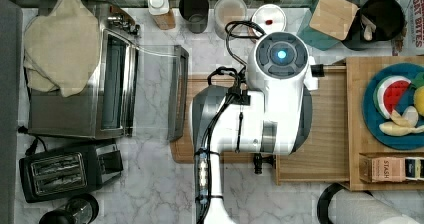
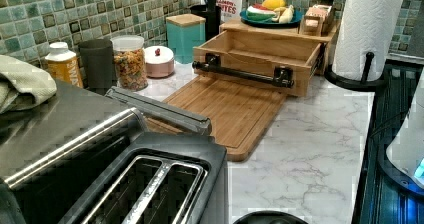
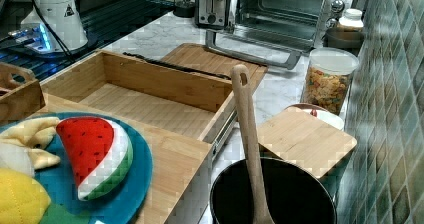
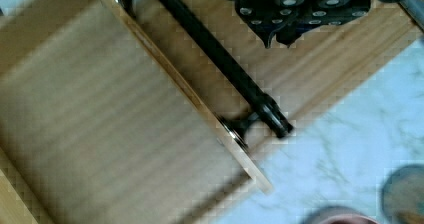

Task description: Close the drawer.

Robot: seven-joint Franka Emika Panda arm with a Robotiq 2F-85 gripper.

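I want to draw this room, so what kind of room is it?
It looks like a kitchen counter. There's a toaster oven with its door open, a black toaster, a jar of cereal by a green tiled wall, and a wooden drawer pulled open.

Top view: straight down over the counter. Left view: low, from beside the toaster (image 2: 150, 184), facing the open drawer (image 2: 260, 59). Right view: close, from over the fruit plate (image 3: 125, 184), facing back. Wrist view: near above the drawer's handle (image 4: 220, 59).
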